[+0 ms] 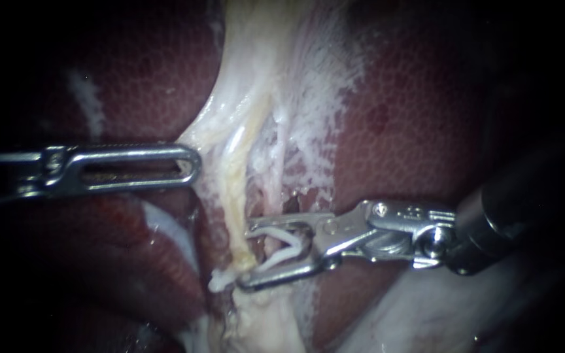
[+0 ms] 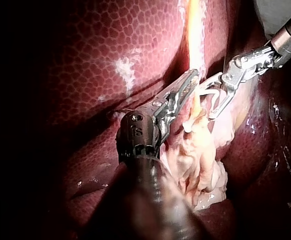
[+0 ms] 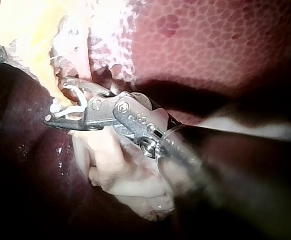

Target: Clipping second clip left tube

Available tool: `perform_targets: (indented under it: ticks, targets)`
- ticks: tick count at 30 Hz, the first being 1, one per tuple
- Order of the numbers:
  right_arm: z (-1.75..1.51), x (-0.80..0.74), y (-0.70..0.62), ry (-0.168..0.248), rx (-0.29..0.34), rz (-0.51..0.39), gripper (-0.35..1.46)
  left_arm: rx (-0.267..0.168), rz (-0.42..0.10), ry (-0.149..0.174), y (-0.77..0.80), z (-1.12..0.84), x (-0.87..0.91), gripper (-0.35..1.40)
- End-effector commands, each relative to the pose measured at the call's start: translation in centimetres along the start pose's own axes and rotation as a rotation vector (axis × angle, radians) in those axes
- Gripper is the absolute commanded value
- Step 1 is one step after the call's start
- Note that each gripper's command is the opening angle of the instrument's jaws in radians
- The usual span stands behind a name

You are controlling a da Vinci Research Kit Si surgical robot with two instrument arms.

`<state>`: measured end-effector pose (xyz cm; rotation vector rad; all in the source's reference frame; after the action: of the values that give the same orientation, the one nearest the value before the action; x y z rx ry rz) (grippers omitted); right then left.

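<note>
Carrier: liver (image 1: 426,117), dark red and mottled, on both sides of the scene.
On its middle: pale tissue (image 1: 308,85), a fibrous band.
In the band: yellowish tube (image 1: 238,196).

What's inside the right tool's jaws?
The right tool grips a white clip, spread open. The tube runs at the jaw tips; whether it sits inside the clip is hidden.

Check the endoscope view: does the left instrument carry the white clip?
No, the white clip sits open in the right instrument, by the tube.
</note>
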<state>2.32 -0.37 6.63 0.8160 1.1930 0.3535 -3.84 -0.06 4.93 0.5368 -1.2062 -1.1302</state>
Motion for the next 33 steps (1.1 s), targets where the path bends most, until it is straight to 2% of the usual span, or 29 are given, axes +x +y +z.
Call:
perform_targets:
  ticks: [1,6,10,21,33]
  targets:
    - [0.01,0.01,-0.02,-0.002,0.011,0.009,0.54,0.0,0.0,0.0,0.0,0.0,0.0,-0.35]
    - [0.06,0.05,-0.12,-0.01,0.05,0.049,0.51,0.0,0.001,0.0,0.01,0.0,0.0,-0.35]
    - [0.14,0.09,-0.15,-0.016,0.077,0.068,0.48,0.0,0.001,0.0,0.01,0.01,0.01,-0.35]
    - [0.36,0.18,-0.02,-0.016,0.081,0.066,0.49,-0.001,0.002,-0.001,0.02,0.02,0.02,-0.35]
    - [0.33,0.11,0.03,-0.018,0.084,0.063,0.43,-0.001,0.002,-0.001,0.01,0.02,0.03,-0.35]
